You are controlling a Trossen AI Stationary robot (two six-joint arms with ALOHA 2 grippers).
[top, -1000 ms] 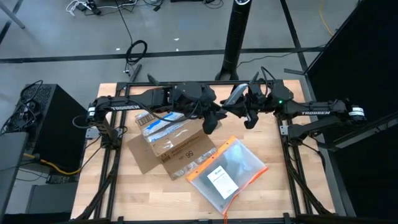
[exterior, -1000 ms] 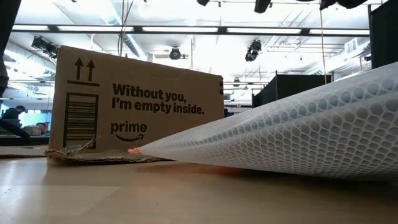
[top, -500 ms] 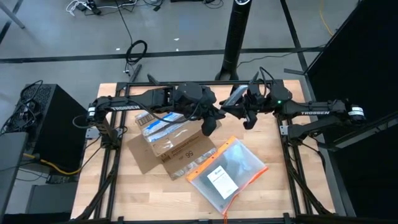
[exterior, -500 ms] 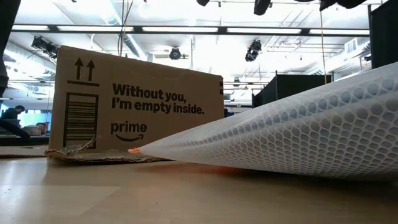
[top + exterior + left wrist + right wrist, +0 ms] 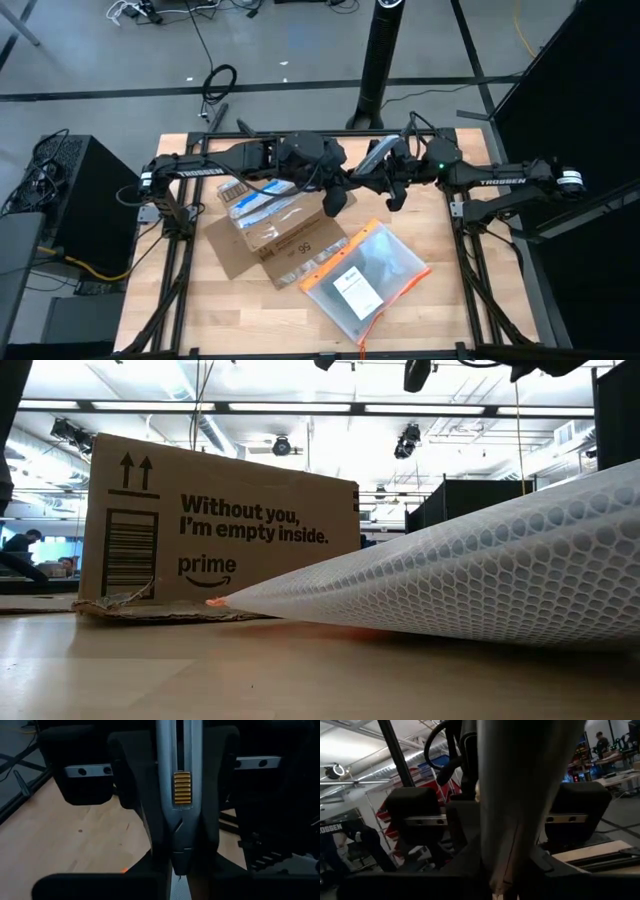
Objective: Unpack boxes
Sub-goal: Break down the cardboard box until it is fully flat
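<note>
Since the table point(image 5: 240, 310) carries the box point(image 5: 280, 225) on its left half, a flap lying out flat and the clear pouch point(image 5: 365, 275) just beside it, the step looks like a 2-handed pass of the grey cutter point(image 5: 181, 795) above the far side. The left gripper point(image 5: 345, 185) is clamped on it and the right gripper point(image 5: 385, 185) seems closed round it too (1 should let go only once the other's hold is firm). Readable, biggest first: "Without you, I'm empty inside." — "prime" — "TROSSEN" — "56".
</note>
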